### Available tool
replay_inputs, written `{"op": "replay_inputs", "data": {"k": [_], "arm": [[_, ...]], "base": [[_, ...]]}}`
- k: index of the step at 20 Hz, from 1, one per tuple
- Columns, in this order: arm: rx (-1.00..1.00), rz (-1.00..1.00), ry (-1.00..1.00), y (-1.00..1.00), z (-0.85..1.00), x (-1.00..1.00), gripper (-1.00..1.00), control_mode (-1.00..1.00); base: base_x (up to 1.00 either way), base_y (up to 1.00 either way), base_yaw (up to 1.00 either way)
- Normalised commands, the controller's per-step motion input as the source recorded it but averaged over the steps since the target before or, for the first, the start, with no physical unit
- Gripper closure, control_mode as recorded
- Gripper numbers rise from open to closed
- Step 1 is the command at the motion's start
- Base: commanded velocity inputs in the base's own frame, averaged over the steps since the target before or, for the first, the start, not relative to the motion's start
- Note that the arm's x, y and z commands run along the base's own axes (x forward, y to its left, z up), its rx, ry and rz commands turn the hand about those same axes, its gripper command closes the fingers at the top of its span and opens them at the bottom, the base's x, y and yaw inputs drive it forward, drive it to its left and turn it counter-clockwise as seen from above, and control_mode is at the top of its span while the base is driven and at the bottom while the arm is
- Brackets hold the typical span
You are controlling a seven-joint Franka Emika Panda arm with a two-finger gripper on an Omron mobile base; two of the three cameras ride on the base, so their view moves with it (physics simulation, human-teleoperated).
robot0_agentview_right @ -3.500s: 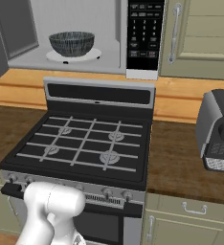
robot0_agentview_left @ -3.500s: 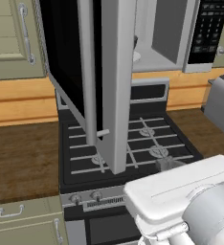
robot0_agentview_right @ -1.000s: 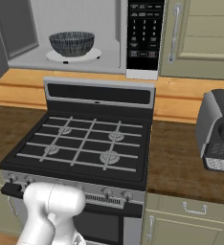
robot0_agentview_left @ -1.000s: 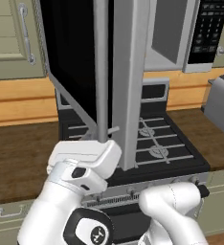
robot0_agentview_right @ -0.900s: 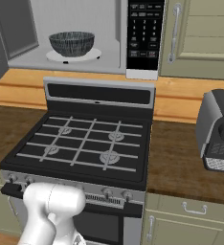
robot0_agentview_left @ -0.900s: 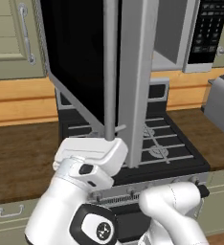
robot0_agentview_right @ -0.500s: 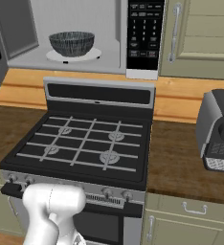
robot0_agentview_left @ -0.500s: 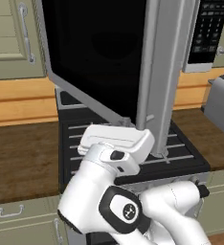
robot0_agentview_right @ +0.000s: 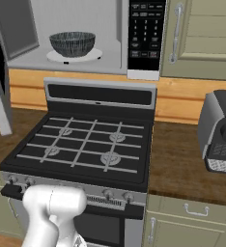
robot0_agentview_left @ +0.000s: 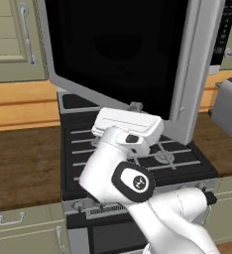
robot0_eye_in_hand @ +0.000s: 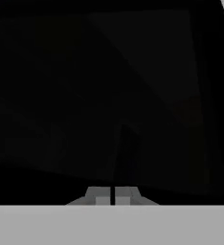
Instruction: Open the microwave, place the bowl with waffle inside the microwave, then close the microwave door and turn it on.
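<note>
Against the black glass of the microwave door (robot0_agentview_left: 118,54), the end effector (robot0_eye_in_hand: 114,195) is seen with its tips pressed together, holding nothing. Compared with a moment earlier, the door has been swung further toward shut. The bowl (robot0_agentview_right: 72,44) is seen inside the microwave (robot0_agentview_right: 112,29), so closing appears well under way, though not finished.

pincer (robot0_eye_in_hand: 114,195) closed, facing the microwave door (robot0_eye_in_hand: 109,86) black glass.
</note>
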Motion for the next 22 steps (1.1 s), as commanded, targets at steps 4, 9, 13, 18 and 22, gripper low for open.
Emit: {"op": "replay_inputs", "data": {"k": [4,9,13,18,22], "arm": [[0.04,0.00,-0.09,0.00,0.17,0.65,1.00,-1.00],[0.02,0.01,0.00,0.00,0.69,0.12,1.00,-1.00],[0.04,0.04,0.10,0.03,0.89,0.34,1.00,-1.00],[0.12,0.10,0.45,0.00,0.41,0.91,1.00,-1.00],[0.03,0.09,0.58,0.00,0.00,1.00,1.00,-1.00]], "base": [[0.00,0.00,0.00],[0.00,0.00,0.00],[0.00,0.00,0.00],[0.00,0.00,0.00],[0.00,0.00,0.00]]}}
